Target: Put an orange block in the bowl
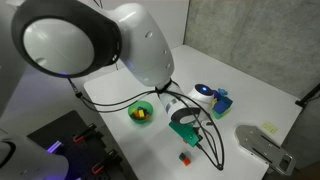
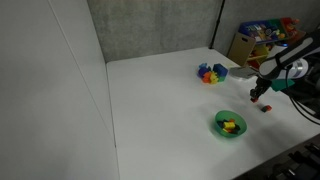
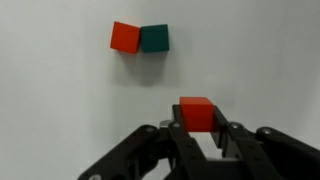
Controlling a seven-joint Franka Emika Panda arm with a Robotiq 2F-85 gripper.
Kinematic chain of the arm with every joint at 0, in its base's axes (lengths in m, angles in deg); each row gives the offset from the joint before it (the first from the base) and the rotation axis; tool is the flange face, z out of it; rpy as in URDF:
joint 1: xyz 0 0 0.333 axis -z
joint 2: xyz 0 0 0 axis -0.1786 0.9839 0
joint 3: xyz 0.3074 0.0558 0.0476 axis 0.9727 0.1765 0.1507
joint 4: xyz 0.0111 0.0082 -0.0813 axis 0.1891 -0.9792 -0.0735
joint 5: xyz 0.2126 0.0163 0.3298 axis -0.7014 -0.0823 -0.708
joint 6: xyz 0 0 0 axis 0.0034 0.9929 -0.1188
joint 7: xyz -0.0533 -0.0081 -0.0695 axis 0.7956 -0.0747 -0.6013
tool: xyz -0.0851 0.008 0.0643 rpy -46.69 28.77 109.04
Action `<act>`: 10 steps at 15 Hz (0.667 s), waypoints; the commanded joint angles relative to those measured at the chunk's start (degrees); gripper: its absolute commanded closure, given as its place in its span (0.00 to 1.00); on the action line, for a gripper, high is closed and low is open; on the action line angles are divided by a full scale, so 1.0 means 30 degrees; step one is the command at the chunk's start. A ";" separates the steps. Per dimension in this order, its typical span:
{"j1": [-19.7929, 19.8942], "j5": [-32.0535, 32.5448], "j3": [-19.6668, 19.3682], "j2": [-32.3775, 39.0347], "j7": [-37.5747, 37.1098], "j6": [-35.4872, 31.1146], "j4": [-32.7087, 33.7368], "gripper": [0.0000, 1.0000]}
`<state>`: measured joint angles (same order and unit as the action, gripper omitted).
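In the wrist view my gripper (image 3: 197,128) is shut on an orange block (image 3: 196,110), a small orange-red cube held between the fingertips above the white table. A second orange-red cube (image 3: 125,38) lies on the table touching a dark green cube (image 3: 154,38). It also shows in both exterior views (image 1: 184,157) (image 2: 266,108). The green bowl (image 1: 133,106) (image 2: 219,127) holds a yellow block and stands apart from my gripper (image 1: 186,133) (image 2: 258,95).
A multicoloured cluster of blocks (image 2: 211,72) lies at the back of the white table (image 2: 160,100). A blue object (image 1: 221,101) sits beyond the gripper. Cables hang from my arm above the table (image 1: 212,143). Shelves with boxes (image 2: 262,38) stand behind.
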<state>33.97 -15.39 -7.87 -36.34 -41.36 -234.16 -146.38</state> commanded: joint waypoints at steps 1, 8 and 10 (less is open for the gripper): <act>-0.1114 -0.0113 0.0122 -0.2048 -0.1012 0.0963 -0.1088 0.91; -0.4556 -0.0053 0.0224 -0.4428 -0.4161 0.2317 -0.3396 0.90; -0.5405 -0.0022 0.0398 -0.5004 -0.4749 0.2238 -0.4282 0.90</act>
<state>20.42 -15.40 -7.12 -47.05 -52.78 -228.09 -154.38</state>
